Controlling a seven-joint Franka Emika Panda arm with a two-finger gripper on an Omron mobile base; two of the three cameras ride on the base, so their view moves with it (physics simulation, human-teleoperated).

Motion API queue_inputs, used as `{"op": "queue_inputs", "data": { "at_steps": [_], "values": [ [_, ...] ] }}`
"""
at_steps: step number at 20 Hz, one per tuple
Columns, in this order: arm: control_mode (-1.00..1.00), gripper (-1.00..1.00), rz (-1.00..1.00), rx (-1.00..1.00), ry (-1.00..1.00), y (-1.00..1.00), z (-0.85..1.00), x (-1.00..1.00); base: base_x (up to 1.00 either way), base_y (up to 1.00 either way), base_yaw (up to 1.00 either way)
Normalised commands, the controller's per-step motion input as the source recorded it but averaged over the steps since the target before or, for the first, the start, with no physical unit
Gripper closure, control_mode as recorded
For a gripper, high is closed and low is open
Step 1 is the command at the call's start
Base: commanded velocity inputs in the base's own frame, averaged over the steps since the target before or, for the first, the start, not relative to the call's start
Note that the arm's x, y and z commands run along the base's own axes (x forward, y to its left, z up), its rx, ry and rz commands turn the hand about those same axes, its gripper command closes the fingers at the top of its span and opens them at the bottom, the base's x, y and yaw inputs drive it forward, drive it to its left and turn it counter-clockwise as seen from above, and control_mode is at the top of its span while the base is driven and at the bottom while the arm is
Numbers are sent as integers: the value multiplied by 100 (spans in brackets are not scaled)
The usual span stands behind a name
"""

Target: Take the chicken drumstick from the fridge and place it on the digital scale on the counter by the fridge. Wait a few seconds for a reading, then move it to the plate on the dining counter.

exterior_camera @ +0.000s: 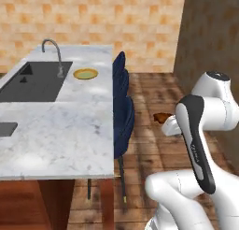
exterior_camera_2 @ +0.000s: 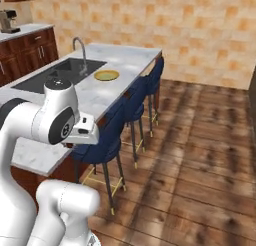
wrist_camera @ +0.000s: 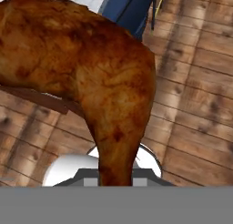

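Observation:
The chicken drumstick (wrist_camera: 91, 77), glossy orange-brown, fills the hand view with my gripper (wrist_camera: 116, 175) shut on its narrow end. In the left base view the drumstick (exterior_camera: 162, 117) pokes out from behind my forearm, held over the wood floor to the right of the stools. The plate (exterior_camera: 85, 74) with its yellow rim lies empty on the dining counter (exterior_camera: 60, 131), beside the sink; the right base view also has the plate (exterior_camera_2: 106, 75) on the dining counter (exterior_camera_2: 127, 57). The fridge and the digital scale are out of view.
Dark blue stools (exterior_camera: 122, 112) (exterior_camera_2: 107, 140) line the counter's edge between me and the plate. A sink (exterior_camera: 32, 79) with a faucet (exterior_camera: 58, 56) is set into the top. Open wood floor (exterior_camera_2: 200, 155) lies to the right.

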Motion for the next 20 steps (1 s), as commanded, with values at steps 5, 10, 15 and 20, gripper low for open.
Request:
{"op": "queue_inputs", "data": {
  "at_steps": [5,10,15,20],
  "values": [
    [100,100,0,0,0,0,0,0,9,-100,43],
    [100,100,0,0,0,0,0,0,67,-88,49],
    [100,100,0,0,0,0,0,0,73,-89,49],
    [100,100,0,0,0,0,0,0,65,-95,46]
  ]
}}
